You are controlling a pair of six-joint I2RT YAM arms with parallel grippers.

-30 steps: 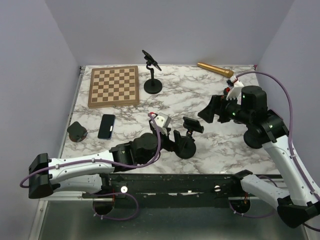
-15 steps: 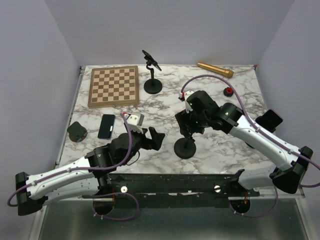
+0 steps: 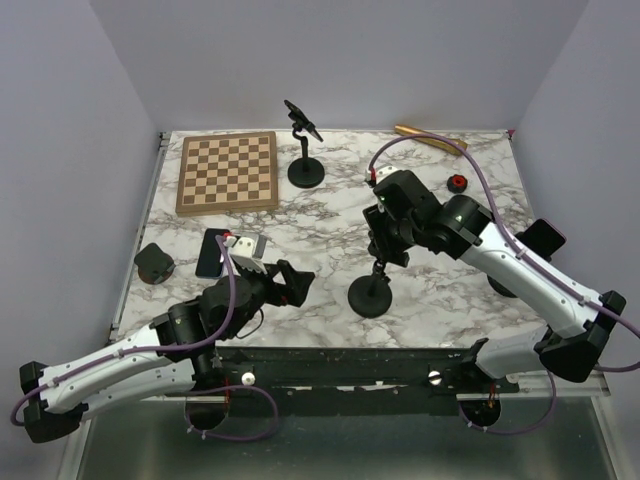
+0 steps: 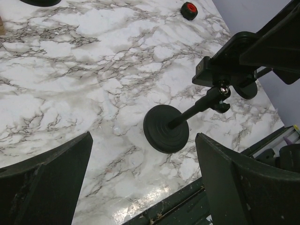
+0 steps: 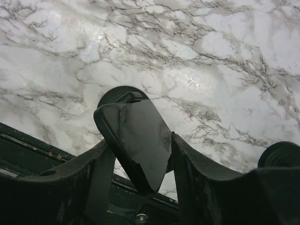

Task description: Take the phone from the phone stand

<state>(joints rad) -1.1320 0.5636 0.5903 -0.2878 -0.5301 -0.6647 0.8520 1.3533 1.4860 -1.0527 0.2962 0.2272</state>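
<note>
At counter (image 3: 330, 215) front-centre, phone (image 5: 136, 140) stand's head sits tilted, R jaws pressed against both its edges. L jaws spread wide, empty, hovering nr stand's left.

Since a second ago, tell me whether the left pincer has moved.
Yes. The left pincer has backed off to the left, away from the phone stand base, which has stayed put.

Open tabletop (image 4: 70, 70) lies between left hand (image 3: 298, 283) and phone stand (image 4: 166, 129).
</note>
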